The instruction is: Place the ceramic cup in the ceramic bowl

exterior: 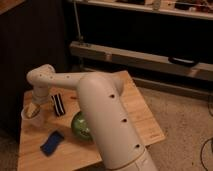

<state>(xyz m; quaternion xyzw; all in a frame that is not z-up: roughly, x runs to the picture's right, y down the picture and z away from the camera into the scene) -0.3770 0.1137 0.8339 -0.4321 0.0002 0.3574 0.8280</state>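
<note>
Arm [107, 117] is stretched over to the left side of the wooden worktop [140, 117], and I see the gripper [36, 108] right at the ceramic cup [28, 116], by its rim. Spread or pinching the cup? I cannot tell from here. The cup stands upright near the worktop's left edge. The green ceramic bowl [78, 128] sits mid-worktop, apart from the cup and partly hidden by the arm. Between them lies a black-and-white striped object [58, 104]. A flat blue object [51, 142] lies nearer the front.
</note>
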